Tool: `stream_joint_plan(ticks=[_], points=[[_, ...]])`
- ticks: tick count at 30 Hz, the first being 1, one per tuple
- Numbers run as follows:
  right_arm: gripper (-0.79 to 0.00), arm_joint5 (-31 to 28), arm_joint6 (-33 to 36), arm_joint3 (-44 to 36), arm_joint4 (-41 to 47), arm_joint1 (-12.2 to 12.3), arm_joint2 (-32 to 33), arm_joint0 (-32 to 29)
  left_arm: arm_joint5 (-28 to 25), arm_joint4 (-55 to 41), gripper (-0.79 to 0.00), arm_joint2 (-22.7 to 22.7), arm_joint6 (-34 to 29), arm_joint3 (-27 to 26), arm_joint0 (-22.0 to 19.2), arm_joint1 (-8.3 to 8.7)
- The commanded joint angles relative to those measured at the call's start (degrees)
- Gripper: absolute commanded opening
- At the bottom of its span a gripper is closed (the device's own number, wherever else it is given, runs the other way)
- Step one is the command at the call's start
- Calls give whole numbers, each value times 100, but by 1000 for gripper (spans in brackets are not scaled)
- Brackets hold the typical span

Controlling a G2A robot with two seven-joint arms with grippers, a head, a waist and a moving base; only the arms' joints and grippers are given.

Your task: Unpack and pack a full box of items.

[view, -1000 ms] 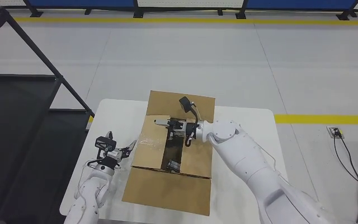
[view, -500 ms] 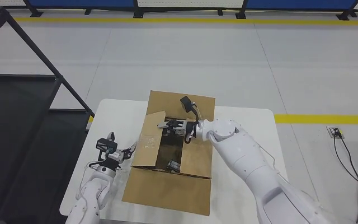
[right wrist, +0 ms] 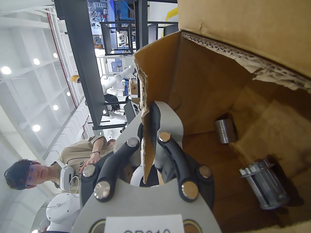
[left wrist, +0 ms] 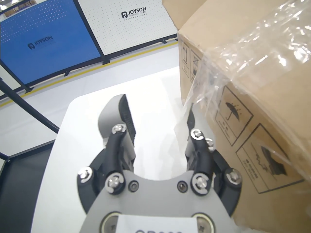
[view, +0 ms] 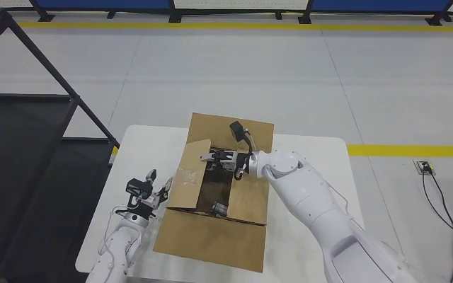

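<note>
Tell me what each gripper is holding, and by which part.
Right gripper pinches the box flap by its ragged free edge. Left gripper is open, holding nothing.

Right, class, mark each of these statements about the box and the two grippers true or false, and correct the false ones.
1. The right gripper is shut on a flap of the box. True.
2. Metal parts lie inside the box. True.
3. The left gripper holds a metal part. False: it is open and empty, beside the box.
4. The box is sealed shut. False: its top is open.
5. The box stands on the floor. False: it stands on the white table.
</note>
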Motion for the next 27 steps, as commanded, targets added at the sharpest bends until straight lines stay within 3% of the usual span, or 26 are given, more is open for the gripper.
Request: stream_joint_plan(ticks=[1, 6, 9, 11, 12, 27], points=[[-785, -17, 17, 9, -12, -4, 22, -5, 62, 53, -465, 46, 15, 17, -20, -1], [-785, -39, 52, 17, -60, -10, 68, -17, 183, 152, -499, 140, 52, 74, -82, -2], [-785, -56, 52, 28, -70, -10, 108, -24, 233, 189, -619, 182, 91, 110, -105, -1], [-785, -68, 31, 31, -79, -9, 134, -29, 258, 188, -767, 193, 122, 124, -107, 2], [-785, -72, 17, 30, -90, -9, 145, -30, 269, 184, -785, 191, 138, 132, -105, 4], [-785, -21, -6, 2, -181, -33, 292, -31, 484, -186, -785, 107, 206, 123, -5, 18]])
